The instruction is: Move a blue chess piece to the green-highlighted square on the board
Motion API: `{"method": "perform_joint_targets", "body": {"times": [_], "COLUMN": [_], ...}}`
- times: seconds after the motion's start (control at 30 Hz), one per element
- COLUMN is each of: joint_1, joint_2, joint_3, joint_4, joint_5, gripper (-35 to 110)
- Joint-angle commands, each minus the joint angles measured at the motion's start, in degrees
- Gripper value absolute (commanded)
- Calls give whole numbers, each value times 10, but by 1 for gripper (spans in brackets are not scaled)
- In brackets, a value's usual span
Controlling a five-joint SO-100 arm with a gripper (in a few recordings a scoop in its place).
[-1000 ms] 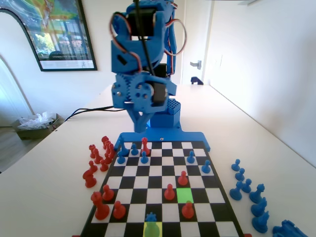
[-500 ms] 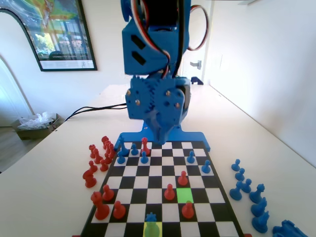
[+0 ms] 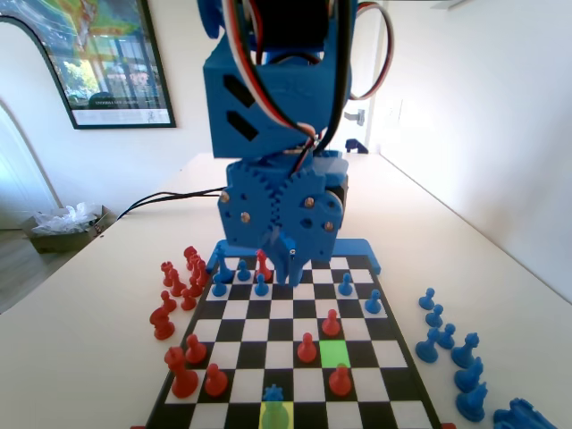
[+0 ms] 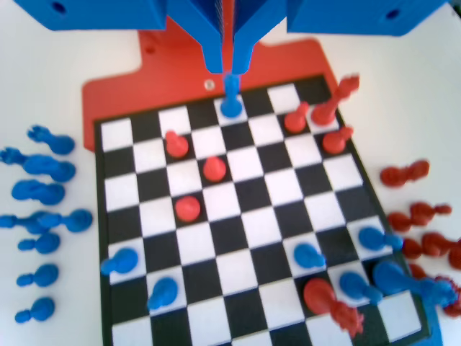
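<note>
**Arm raised over the board, crowned piece on the yellow square**

In the fixed view, red pieces (image 3: 174,290) stand on the bench (image 3: 80,331) off the left edge of the board (image 3: 393,371), with more red pieces (image 3: 192,366) on its near left squares. The blue chess piece (image 3: 273,393) with the spiky top sits in the nearest row, at the far edge of the yellow-highlighted square (image 3: 276,416). The gripper (image 3: 284,259) hangs well above the far rows, its jaws pressed together and holding nothing. The green-highlighted square (image 3: 335,352) lies two rows farther and two columns right of the yellow one, between red pieces in front and behind. Blue pieces (image 3: 447,344) line the bench on the right.

In the wrist view the gripper (image 4: 226,68) points down just above the blue chess piece (image 4: 230,101).
</note>
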Motion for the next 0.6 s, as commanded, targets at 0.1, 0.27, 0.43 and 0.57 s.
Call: {"method": "perform_joint_targets", "body": {"times": [0.1,0.27,0.43,0.57], "joint_1": [7,14,21,23], "joint_2": [-35,-71,-105,-127], "joint_3": [-108,-140,-165,-187], "joint_4": [14,4,-5,-6], "joint_5": [-25,-35,-42,-47], "gripper": [4,5,5,5]}}
